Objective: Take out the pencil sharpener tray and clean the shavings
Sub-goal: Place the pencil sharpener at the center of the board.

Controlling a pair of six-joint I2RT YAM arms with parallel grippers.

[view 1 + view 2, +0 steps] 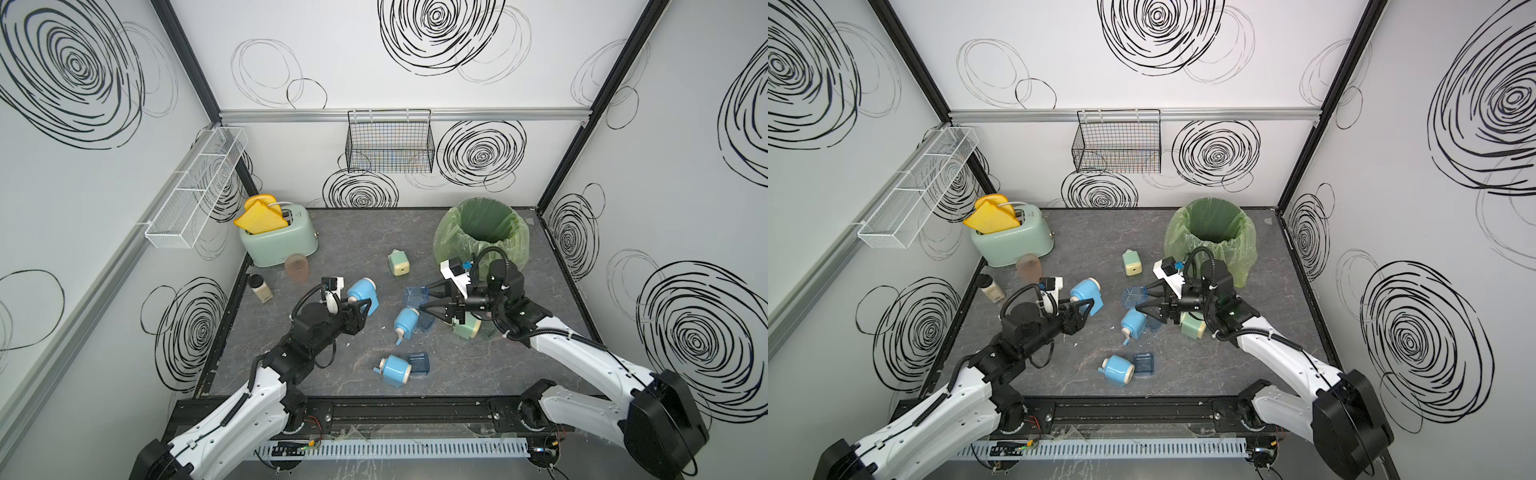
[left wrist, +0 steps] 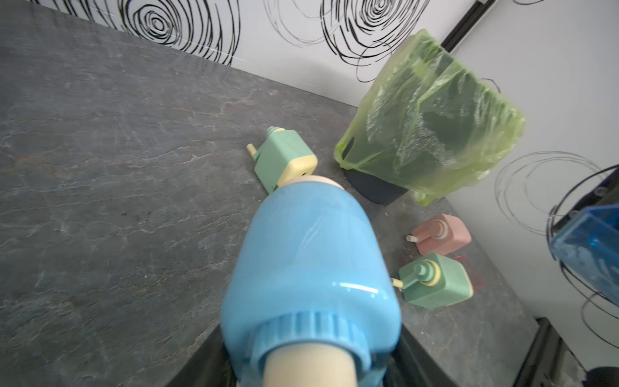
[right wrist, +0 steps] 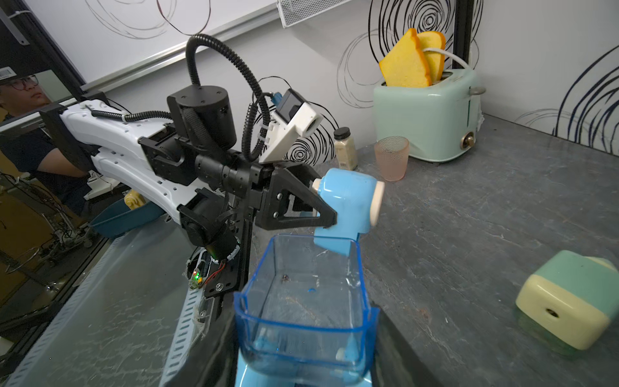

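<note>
White scribbled walls (image 1: 332,50) box in the grey bench (image 1: 353,237). Back right on it stands the green-bagged bin (image 1: 445,243), just behind my right arm (image 1: 552,336), the nearer one. Left jaws clamp the blue sharpener (image 1: 362,293). Right jaws pinch the clear blue tray (image 1: 416,296), already out, its long axis pointing toward the left arm (image 1: 266,386), away from the bin; I reckon tipping means swinging back

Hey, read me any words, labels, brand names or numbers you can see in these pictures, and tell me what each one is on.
No text here is readable.
On the small glass spice jar with a black lid: a barcode label, print too small to read.
On the mint-green toaster: a small mark on its top, too blurred to read.
</note>
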